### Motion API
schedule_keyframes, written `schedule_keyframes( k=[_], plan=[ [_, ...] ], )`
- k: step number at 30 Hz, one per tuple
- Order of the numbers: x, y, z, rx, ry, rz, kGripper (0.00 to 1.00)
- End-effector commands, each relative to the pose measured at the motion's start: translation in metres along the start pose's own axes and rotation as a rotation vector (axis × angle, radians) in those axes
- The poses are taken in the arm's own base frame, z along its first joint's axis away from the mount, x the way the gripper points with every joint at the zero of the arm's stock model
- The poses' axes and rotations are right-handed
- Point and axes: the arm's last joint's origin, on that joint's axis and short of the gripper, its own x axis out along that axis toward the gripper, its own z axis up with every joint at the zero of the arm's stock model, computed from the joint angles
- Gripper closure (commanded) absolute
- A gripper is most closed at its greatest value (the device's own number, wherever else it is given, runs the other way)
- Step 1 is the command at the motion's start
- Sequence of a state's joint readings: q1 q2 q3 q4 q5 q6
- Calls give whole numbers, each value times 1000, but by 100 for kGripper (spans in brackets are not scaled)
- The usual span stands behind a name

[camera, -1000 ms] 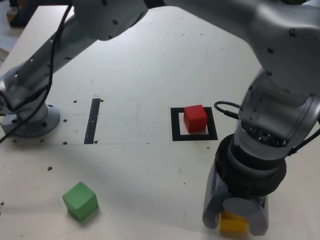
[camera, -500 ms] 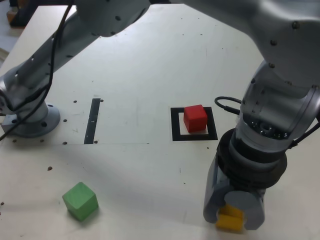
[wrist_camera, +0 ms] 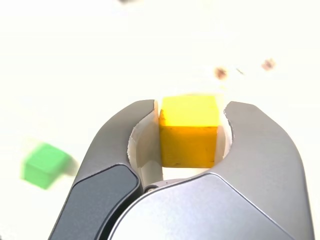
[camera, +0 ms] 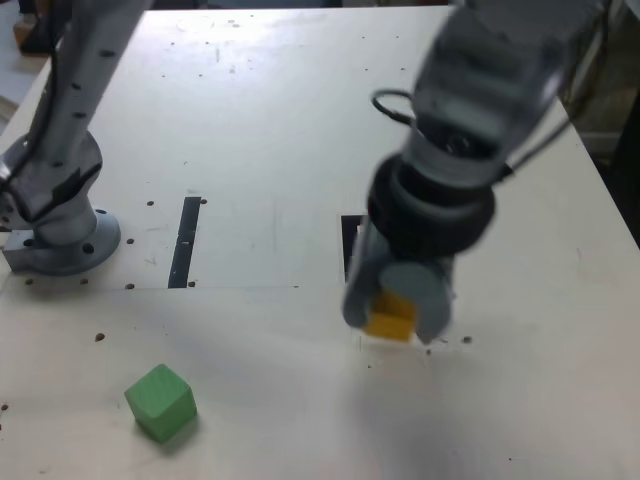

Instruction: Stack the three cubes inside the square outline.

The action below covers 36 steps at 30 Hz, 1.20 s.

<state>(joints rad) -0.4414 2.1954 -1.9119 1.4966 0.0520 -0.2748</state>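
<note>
Gripping the yellow cube (wrist_camera: pixel 188 131), the jaws are closed.

Red cube out of sight; square outline (camera: pixel 348 240) mostly hidden.

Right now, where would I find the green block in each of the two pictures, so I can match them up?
Exterior view: the green block sits near the bottom left of the picture, on the pale tabletop.
Wrist view: it is at this spot, slightly blurred, beside the gripper.
Shared landmark: the yellow block, held between the gripper's jaws in both views.
</note>
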Motion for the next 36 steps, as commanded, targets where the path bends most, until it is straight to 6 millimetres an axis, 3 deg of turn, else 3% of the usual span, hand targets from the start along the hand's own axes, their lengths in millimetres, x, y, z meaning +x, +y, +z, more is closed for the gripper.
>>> schedule_keyframes(
  k=[1,7,17,27,36],
  plan=[
    [-45,21,-39,-18,-115,-31,76],
    [-38,58,-61,-52,-69,-31,76],
    [-42,100,-77,-111,-89,-29,76],
    [-24,116,-56,-156,-95,-57,75],
    [-11,142,-42,-168,-69,-61,75]
  ],
)
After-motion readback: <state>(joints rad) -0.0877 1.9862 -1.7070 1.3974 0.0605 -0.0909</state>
